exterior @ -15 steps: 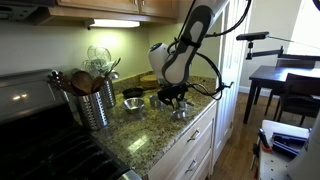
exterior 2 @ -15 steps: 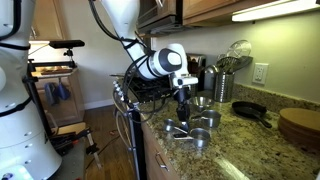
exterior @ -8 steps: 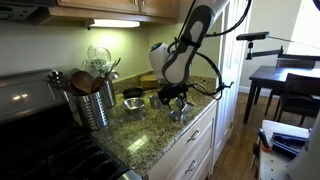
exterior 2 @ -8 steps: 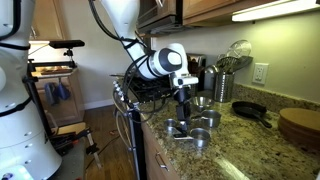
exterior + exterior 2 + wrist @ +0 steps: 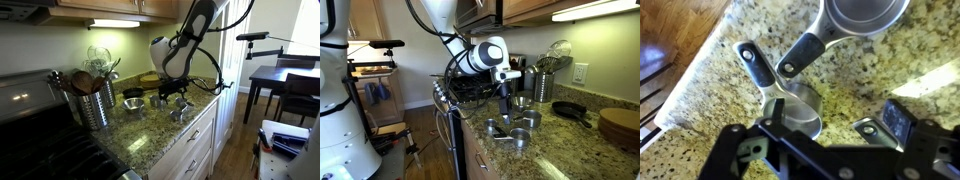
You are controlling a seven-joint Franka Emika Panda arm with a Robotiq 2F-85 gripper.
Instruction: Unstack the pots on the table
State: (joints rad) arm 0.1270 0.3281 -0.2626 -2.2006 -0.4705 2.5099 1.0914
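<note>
Small shiny steel pots with dark short handles lie apart on the granite table (image 5: 150, 132). In an exterior view they form a cluster (image 5: 517, 128) near the counter's front edge. The wrist view shows one pot (image 5: 795, 108) directly below me, a second pot (image 5: 866, 14) farther off, and the handle of another (image 5: 869, 130) at the right. My gripper (image 5: 837, 114) hangs open just above them with nothing between its fingers. It shows over the pots in both exterior views (image 5: 178, 93) (image 5: 505, 98).
A perforated utensil holder (image 5: 97, 103) and a wider steel bowl (image 5: 133, 103) stand behind the pots. A stove (image 5: 40, 140) adjoins the counter. A dark pan (image 5: 570, 110) and a round wooden board (image 5: 620, 125) lie farther along. The counter's edge drops to wood floor.
The gripper has opened, letting go of the pot beneath it, and has risen a little above the counter. The pots stay where they lie.
</note>
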